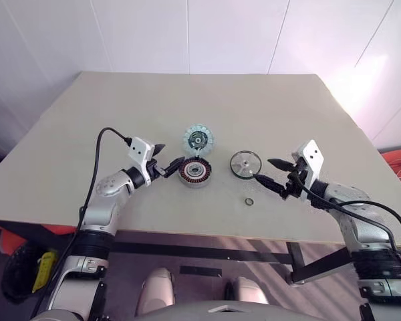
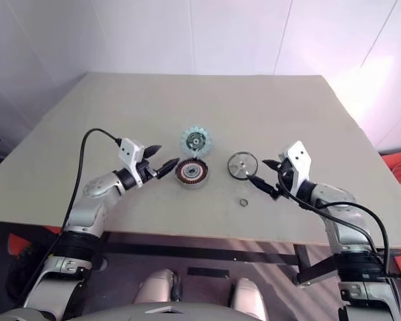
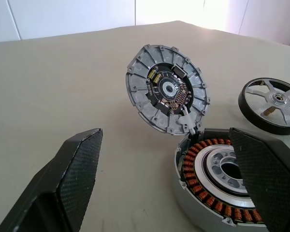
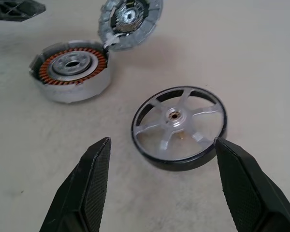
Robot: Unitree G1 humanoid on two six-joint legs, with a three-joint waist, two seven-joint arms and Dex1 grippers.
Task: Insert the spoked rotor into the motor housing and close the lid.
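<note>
Lying flat on table [image 1: 120, 114] at 3 o'clock of motor housing [image 1: 194, 173], beside released right gripper [image 4: 160, 145], spoked rotor [image 4: 179, 126] likely stiff, light, slick-rimmed; spokes thin, so rim grasp; left gripper [image 1: 171, 166] agape, lid [image 1: 198, 140] tilted open.

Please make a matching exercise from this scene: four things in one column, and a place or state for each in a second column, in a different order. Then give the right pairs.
Things:
1. spoked rotor
2. motor housing
3. lid
4. small ring

Places or states:
A. stands tilted up at the housing's far edge
B. lies flat on the table in front of the open right gripper
C. open on top, copper windings showing, beside the open left gripper
D. lies loose on the table, nearer the table's front edge than the rotor

Pairs: 1-B, 2-C, 3-A, 4-D
</note>
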